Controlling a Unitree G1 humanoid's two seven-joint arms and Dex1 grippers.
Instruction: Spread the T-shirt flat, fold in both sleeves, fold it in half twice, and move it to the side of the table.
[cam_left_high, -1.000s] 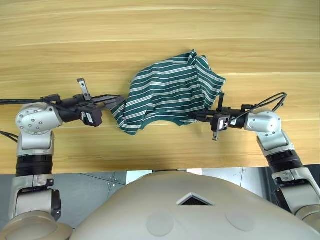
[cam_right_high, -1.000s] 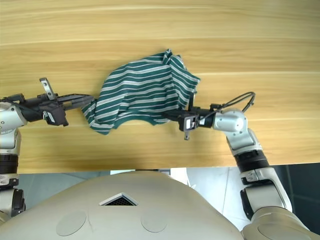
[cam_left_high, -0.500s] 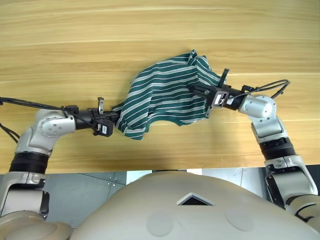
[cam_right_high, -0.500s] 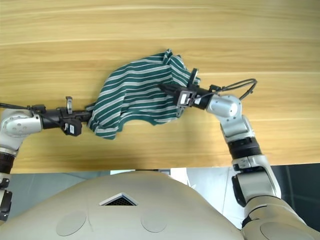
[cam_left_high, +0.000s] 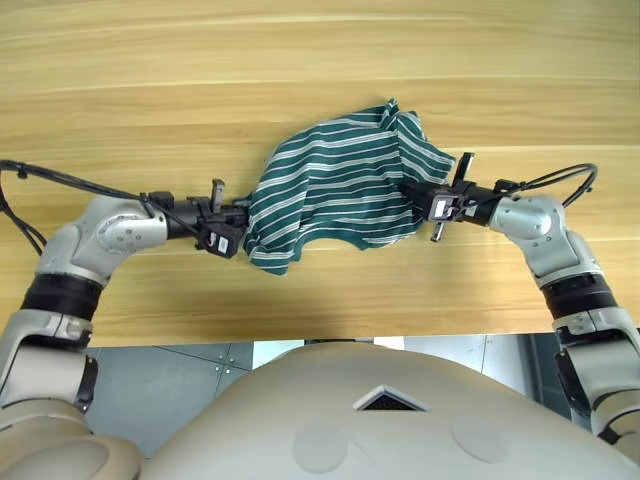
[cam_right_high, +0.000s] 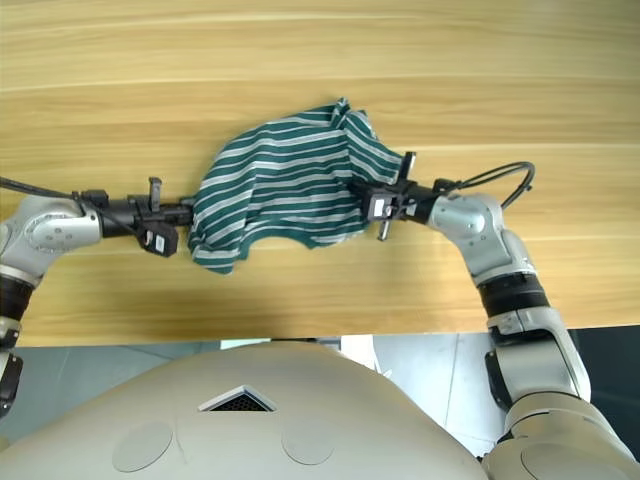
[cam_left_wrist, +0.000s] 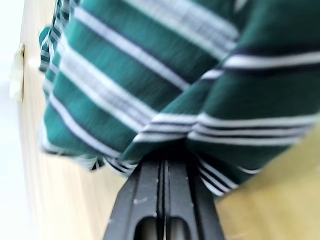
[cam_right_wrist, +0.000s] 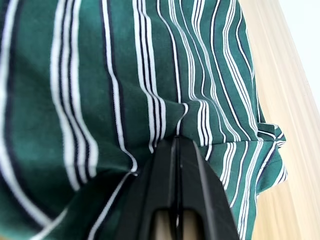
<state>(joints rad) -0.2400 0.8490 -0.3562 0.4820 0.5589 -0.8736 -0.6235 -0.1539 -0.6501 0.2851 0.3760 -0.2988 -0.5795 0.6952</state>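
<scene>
T-shirt (cam_left_high: 345, 185) lies bunched in a heap on the desk (cam_left_high: 300, 60), at the centre of the head frame, between my two arms. My left end effector (cam_left_high: 243, 213) is shut and pushing at its left edge, not holding it. My right end effector (cam_left_high: 408, 192) is shut and pressing on the cloth near its right edge, not holding it, slightly higher in the frame. Both wrist views show the jaws pressed together with striped cloth touching the tips. The heap's long axis runs left to right, along the line between my end effectors, so I judge spreading calls for drawing both arms outward.
</scene>
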